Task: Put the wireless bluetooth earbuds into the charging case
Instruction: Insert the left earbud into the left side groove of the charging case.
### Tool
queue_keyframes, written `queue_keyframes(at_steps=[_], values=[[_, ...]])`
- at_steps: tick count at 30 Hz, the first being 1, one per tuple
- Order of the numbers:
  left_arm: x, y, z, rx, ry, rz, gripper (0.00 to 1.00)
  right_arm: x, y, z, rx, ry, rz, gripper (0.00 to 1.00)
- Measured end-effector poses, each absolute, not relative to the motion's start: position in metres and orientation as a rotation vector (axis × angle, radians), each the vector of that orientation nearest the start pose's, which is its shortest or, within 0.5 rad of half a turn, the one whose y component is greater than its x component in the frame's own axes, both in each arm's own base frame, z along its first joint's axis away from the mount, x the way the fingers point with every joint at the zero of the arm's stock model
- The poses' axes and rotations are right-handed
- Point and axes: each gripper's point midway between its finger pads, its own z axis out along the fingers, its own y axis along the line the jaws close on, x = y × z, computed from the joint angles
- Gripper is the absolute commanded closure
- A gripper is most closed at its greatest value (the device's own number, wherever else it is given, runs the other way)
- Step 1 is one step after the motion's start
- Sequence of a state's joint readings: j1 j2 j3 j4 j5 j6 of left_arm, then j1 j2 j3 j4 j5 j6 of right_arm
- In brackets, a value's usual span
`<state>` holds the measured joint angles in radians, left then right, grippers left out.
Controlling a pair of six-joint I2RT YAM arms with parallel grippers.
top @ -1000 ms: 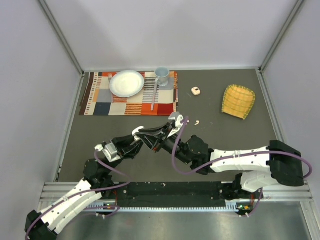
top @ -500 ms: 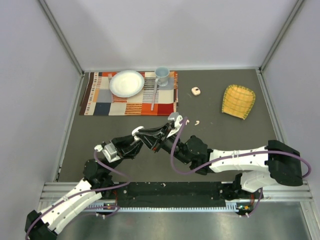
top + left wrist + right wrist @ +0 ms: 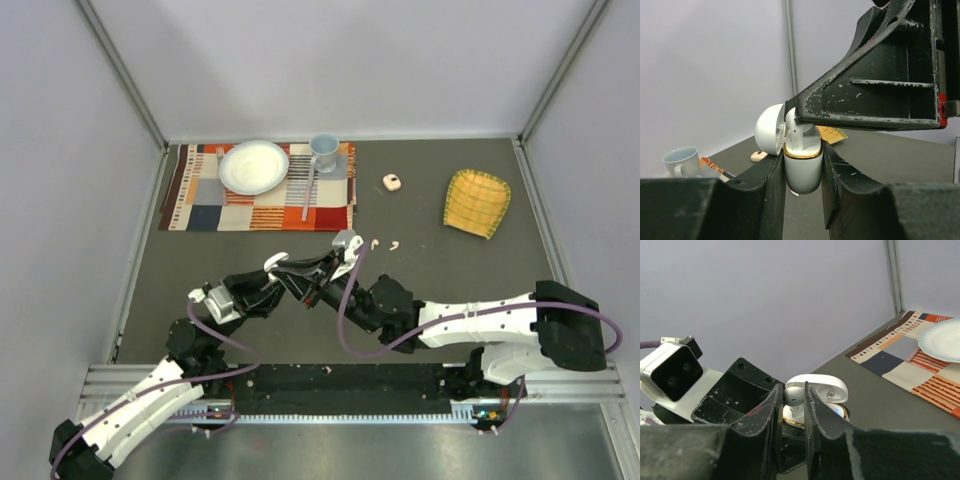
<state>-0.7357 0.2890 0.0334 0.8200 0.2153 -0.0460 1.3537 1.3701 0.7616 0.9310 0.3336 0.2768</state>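
Observation:
My left gripper [image 3: 802,159] is shut on a white charging case [image 3: 802,172] with a gold rim, held above the table with its lid [image 3: 769,131] open. Directly over the case, my right gripper [image 3: 791,396] is shut on one white earbud [image 3: 795,395], whose stem reaches down into the case's open top [image 3: 799,419]. From above, both grippers meet at the case [image 3: 346,240] in mid-table. Two more earbuds [image 3: 376,243] [image 3: 394,244] lie loose on the dark table just to its right.
A second small cream case [image 3: 392,182] lies further back. A yellow woven dish [image 3: 477,202] sits at the back right. At the back left, a striped placemat [image 3: 200,205] carries a white plate [image 3: 253,166], a blue-grey cup [image 3: 323,150] and a spoon [image 3: 308,195].
Both grippers and the case have stayed in place, but the right arm's cable has shifted, uncovering a loose earbud that it hid. Both grips are unchanged.

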Motion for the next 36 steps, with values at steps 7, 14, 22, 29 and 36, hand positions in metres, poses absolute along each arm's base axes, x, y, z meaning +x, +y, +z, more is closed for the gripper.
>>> queue_keyframes(at_steps=[7,14,22,29,36], values=[[0.1559,-0.1945,0.2861,0.531,0.883,-0.824,1.00,0.1368,0.4265,0.3229,-0.425,1.289,1.108,1.00],[0.1552,-0.1937,0.2885,0.527,0.873,-0.824,1.00,0.1353,0.4273,0.3234,-0.425,1.292,1.052,1.00],[0.1559,-0.1942,0.2867,0.530,0.881,-0.823,1.00,0.1359,0.4270,0.3210,-0.429,1.300,1.040,0.89],[0.1558,-0.1943,0.2866,0.531,0.881,-0.823,1.00,0.1355,0.4264,0.3210,-0.431,1.308,1.041,0.81],[0.1558,-0.1942,0.2867,0.530,0.880,-0.822,1.00,0.1336,0.4259,0.3217,-0.449,1.314,1.042,0.76]])
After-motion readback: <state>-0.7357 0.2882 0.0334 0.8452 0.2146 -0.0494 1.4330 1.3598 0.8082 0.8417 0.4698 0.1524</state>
